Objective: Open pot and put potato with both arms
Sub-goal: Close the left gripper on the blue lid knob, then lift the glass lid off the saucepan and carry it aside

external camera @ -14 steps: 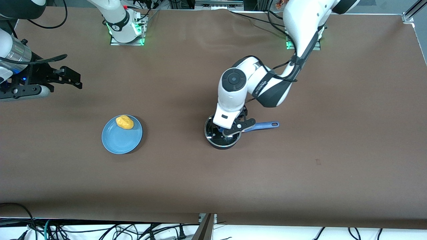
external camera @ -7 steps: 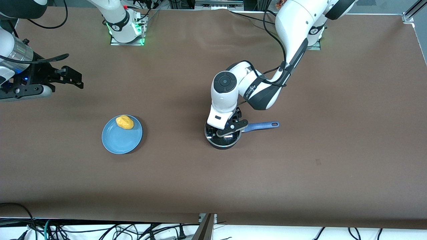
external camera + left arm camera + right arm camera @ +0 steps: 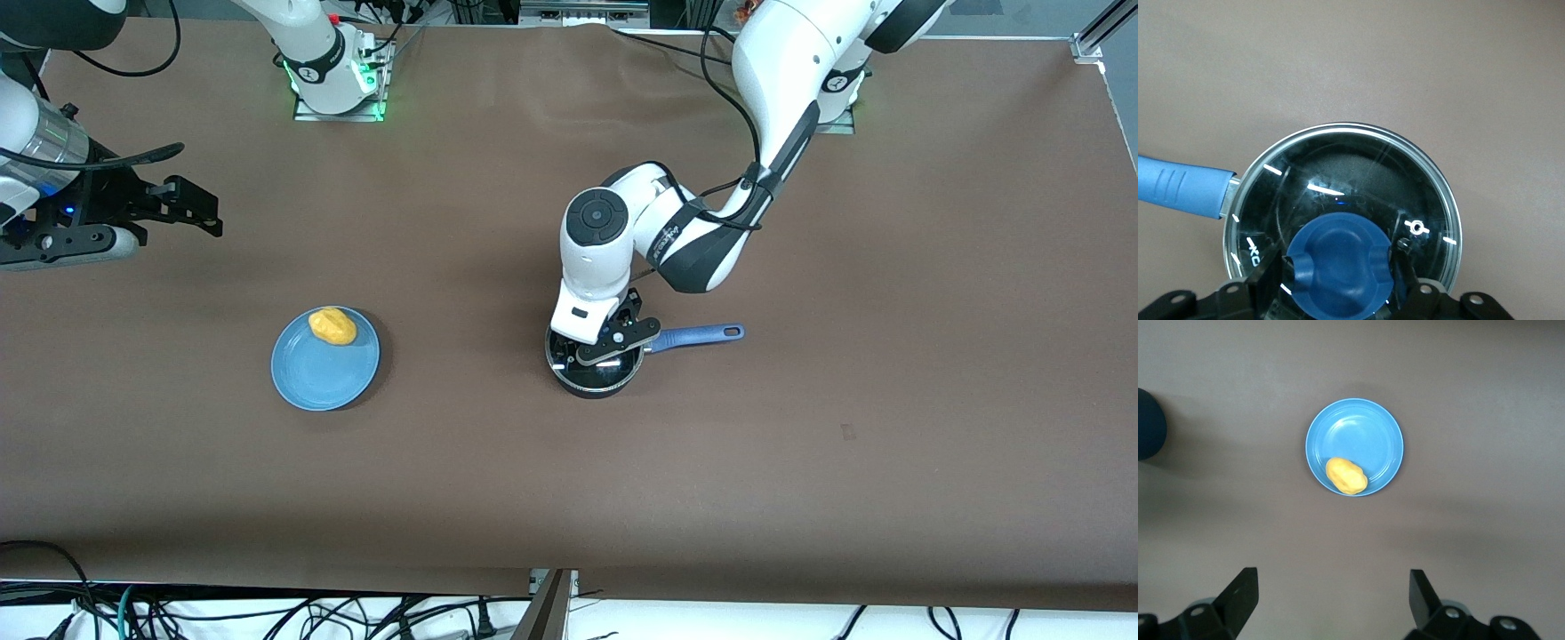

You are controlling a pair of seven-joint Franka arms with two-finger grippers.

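Observation:
The black pot (image 3: 594, 380) stands mid-table with its blue handle (image 3: 698, 335) pointing toward the left arm's end. A glass lid (image 3: 1358, 173) with a blue knob (image 3: 1338, 267) covers it. My left gripper (image 3: 594, 354) is down on the lid, its fingers (image 3: 1273, 261) pressed to either side of the knob (image 3: 1338, 257). The yellow-orange potato (image 3: 332, 326) lies on a blue plate (image 3: 324, 373) toward the right arm's end. My right gripper (image 3: 200, 209) waits open and empty, high over bare table at that end. Its view shows the potato (image 3: 1346, 476) on the plate (image 3: 1358, 430).
The brown table cloth (image 3: 800, 444) spreads wide around the pot and the plate. The arm bases (image 3: 338, 80) stand along the table edge farthest from the front camera. Cables hang below the near edge.
My left arm has swung a little toward the right arm's end and settled over the lid. Pot, plate, potato and right arm have stayed put.

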